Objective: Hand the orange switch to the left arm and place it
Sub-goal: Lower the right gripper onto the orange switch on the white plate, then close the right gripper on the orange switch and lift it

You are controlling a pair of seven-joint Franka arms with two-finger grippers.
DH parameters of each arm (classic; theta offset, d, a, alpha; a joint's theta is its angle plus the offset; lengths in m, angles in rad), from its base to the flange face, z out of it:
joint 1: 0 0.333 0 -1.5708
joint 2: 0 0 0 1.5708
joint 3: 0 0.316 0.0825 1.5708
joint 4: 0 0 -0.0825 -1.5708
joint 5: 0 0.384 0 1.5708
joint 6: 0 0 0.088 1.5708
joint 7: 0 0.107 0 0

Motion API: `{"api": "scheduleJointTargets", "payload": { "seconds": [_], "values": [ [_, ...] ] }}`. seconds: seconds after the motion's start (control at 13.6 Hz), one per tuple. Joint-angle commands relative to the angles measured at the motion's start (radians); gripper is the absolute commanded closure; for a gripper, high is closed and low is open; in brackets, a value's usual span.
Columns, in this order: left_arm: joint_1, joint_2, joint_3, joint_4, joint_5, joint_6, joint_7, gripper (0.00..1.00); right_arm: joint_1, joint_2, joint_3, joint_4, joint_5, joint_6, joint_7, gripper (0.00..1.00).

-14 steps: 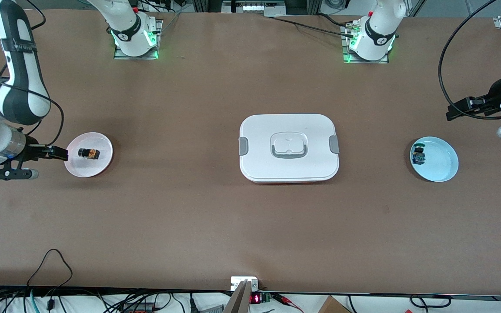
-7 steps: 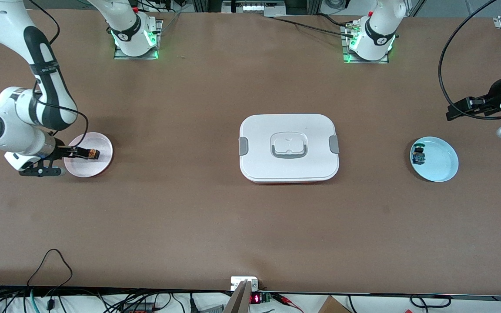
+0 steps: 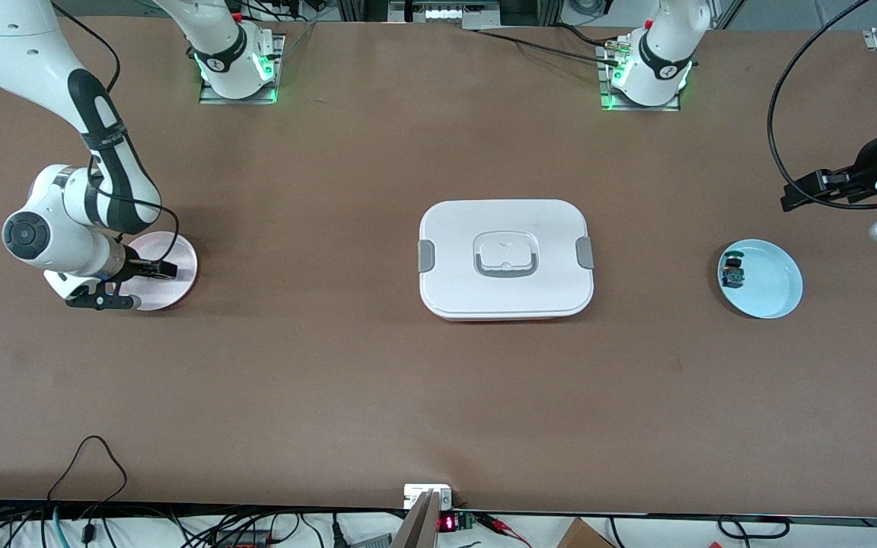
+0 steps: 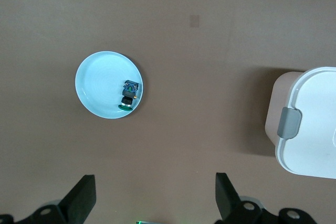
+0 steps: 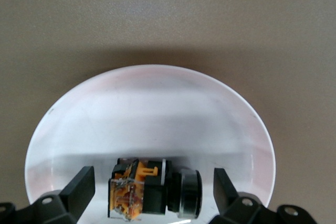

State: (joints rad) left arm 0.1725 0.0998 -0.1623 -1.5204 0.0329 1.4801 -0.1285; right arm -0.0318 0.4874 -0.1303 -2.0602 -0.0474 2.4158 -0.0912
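Note:
The orange switch [image 5: 152,187] lies on its side on a pale pink plate [image 5: 152,103], its round black cap at one end. My right gripper [image 5: 152,191] is low over the plate and open, one finger on either side of the switch and neither touching it. In the front view that gripper [image 3: 158,268] hides the switch on the pink plate [image 3: 180,278] at the right arm's end of the table. The white box [image 3: 505,259] stands in the middle of the table. My left gripper [image 4: 154,203] waits open and empty, up in the air [image 3: 792,198] at the left arm's end.
A light blue plate [image 3: 760,278] holding a small blue-and-green component [image 3: 731,272] lies at the left arm's end, also in the left wrist view as plate [image 4: 105,85] and component [image 4: 128,94]. A corner of the box [image 4: 310,124] shows there too. Cables run along the table's near edge.
The right arm has swung in from beside the pink plate until its open gripper straddles the switch, covering it in the front view. The left arm has not moved.

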Motion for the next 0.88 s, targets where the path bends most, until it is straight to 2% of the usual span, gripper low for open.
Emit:
{"api": "scheduleJointTargets", "payload": {
  "seconds": [0.0, 0.81],
  "values": [
    [0.002, 0.004, -0.005, 0.014, 0.005, -0.011, -0.003, 0.00, 0.023, 0.022, 0.001, -0.008, -0.002, 0.019, 0.016, 0.00],
    [0.002, 0.003, -0.005, 0.016, 0.004, -0.011, -0.005, 0.00, 0.018, -0.016, 0.000, -0.038, -0.003, 0.008, 0.016, 0.03]
  ]
}}
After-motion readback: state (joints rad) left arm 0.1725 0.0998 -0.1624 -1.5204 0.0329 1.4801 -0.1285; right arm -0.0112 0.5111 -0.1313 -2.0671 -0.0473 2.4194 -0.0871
